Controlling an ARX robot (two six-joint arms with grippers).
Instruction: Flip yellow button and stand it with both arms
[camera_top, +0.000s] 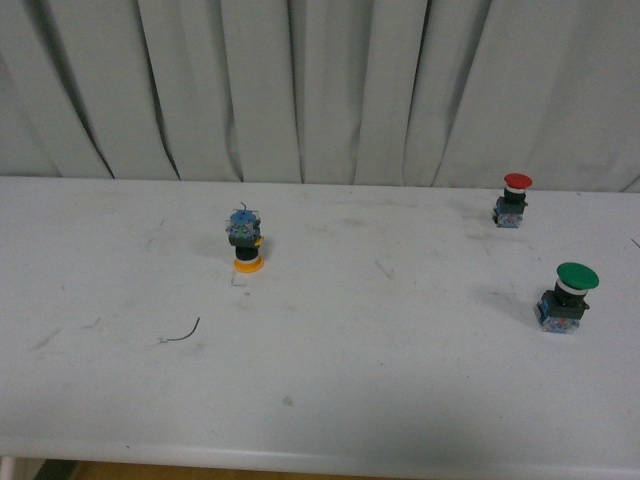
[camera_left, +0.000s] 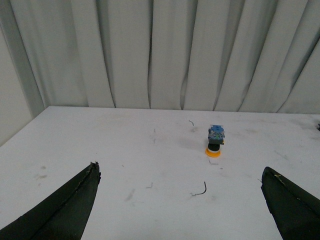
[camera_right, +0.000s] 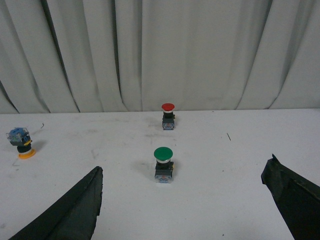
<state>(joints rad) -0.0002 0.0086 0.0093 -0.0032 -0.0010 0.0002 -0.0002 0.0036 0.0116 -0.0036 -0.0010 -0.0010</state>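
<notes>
Count log, for your check:
- Push-buttons: 3 in total. You have 1 yellow button (camera_top: 247, 243), 1 red-capped button (camera_top: 514, 199) and 1 green-capped button (camera_top: 567, 297).
- Table (camera_top: 350, 390): 1.
- Pleated curtain (camera_top: 330, 90): 1.
- Dark curled strand (camera_top: 183, 334) on the surface: 1.
- Grippers: 2, the left gripper (camera_left: 180, 169) and the right gripper (camera_right: 185, 164). Each wrist view shows you 2 black fingers (camera_left: 65, 210), 4 in total.
</notes>
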